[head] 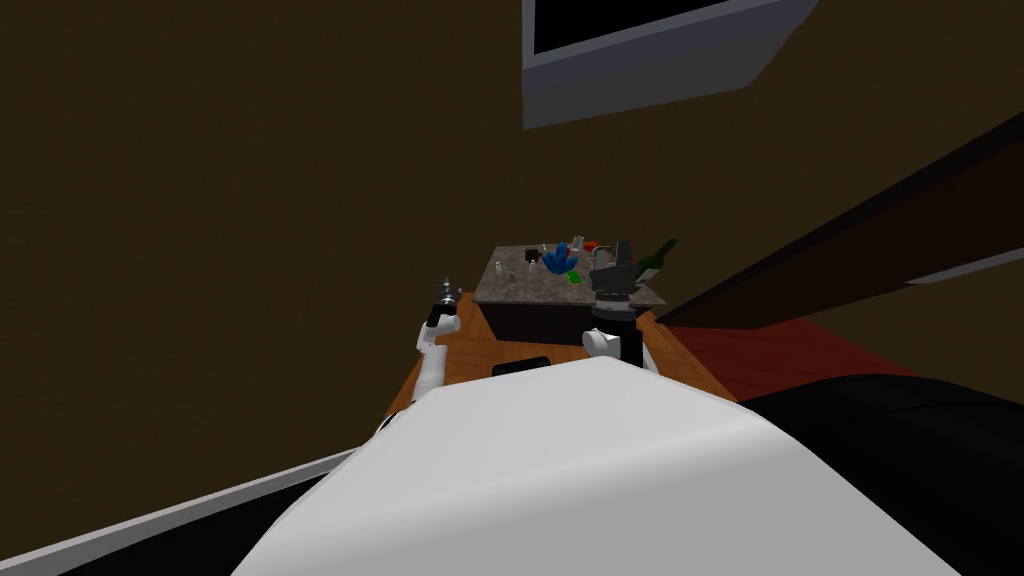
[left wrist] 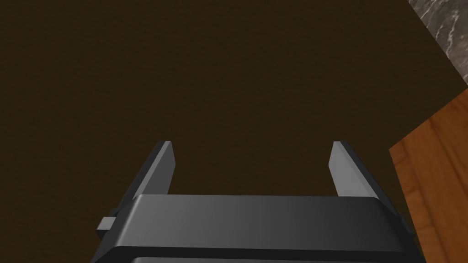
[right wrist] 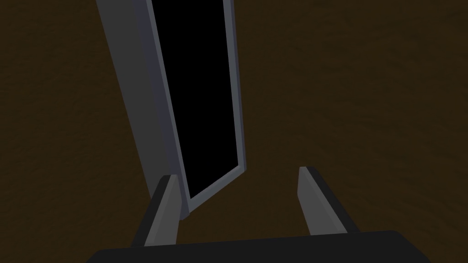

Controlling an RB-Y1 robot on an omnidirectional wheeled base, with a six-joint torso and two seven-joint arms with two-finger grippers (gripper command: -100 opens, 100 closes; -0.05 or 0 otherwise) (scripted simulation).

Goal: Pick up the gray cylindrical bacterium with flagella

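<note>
R pincer (head: 622, 250) wide, by table (head: 520, 288) — grey bacterium (head: 577, 242) near, on its left, L pincer (left wrist: 251, 153) wide

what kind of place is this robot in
Probably a room in a house: dark brown walls, a grey-framed window showing black, and a small stone-topped table cluttered with little things, with a green bottle at its right edge.

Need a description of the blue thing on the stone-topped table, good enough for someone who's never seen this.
Under the grey-framed window sits a small table with a mottled grey stone top. Toward its far side is a blue spiky cluster. It is the only blue item there; its neighbours are grey, red or green.
</note>
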